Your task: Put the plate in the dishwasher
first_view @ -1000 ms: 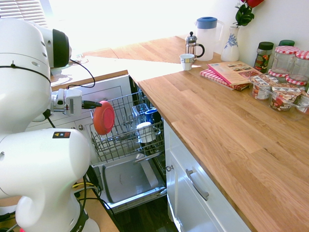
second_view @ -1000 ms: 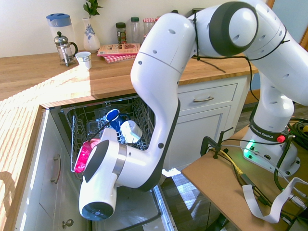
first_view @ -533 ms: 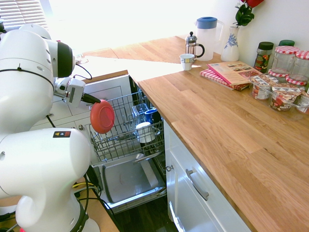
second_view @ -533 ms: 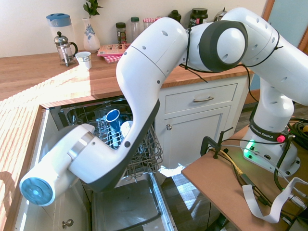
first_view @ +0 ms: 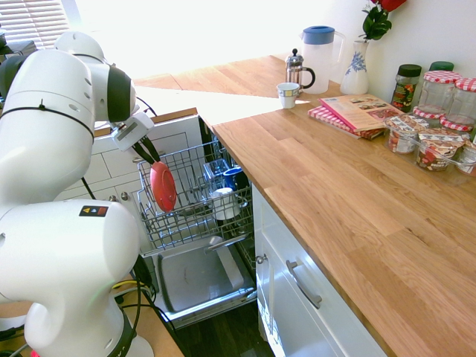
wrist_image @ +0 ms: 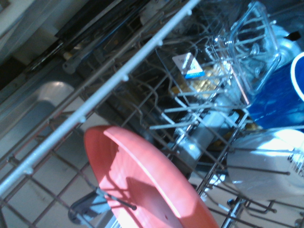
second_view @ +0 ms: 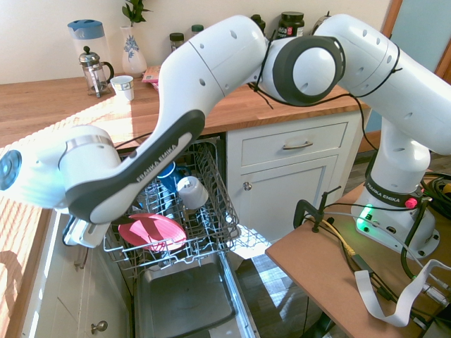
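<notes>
Second exterior view: plate [second_view: 151, 232] has dropped into the dishwasher [second_view: 169, 211] rack below the gripper [first_view: 152, 160], jaws still clenched on its rim; releasing remains.

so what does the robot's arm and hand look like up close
The arm is glossy white with rounded, bulbous segments and dark grey rings at the joints. One link carries white "FRANKA EMIKA" lettering, and a joint cap is light blue. A thin black cable runs along the links. In the first exterior view a small yellow and red warning sticker sits on a segment. The hand has a white body with slim black fingers.
</notes>
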Tool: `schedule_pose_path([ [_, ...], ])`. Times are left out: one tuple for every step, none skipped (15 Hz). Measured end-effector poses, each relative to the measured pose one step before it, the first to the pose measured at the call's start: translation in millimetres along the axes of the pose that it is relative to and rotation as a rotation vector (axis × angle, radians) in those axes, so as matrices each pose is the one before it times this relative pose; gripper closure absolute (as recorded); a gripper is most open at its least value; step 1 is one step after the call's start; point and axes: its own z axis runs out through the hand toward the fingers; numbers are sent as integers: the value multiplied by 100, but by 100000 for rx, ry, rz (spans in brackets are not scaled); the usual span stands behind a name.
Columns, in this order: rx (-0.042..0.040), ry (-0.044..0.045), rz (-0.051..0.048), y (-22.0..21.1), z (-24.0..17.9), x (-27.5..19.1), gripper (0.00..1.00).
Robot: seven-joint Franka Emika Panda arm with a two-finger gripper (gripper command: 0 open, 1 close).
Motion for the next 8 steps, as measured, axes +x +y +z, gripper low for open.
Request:
schedule_pose_path([
  [478,-6536,-757,478,-495,1771,0],
  [777,-6614,-856,684,-715,1793,0],
  [1416,-6909,-1115,976,-1022,1661,0],
  [1833,-6486,-1311,1143,-1021,1414,0],
  [2055,-6358,-1151,1268,-964,1351,0],
  [2505,-5779,-1187,1331,-1000,1364,0],
  [2919,-4792,-1408,1483,-1177,1559,0],
  [3113,-3860,-1002,1563,-1187,1649,0],
])
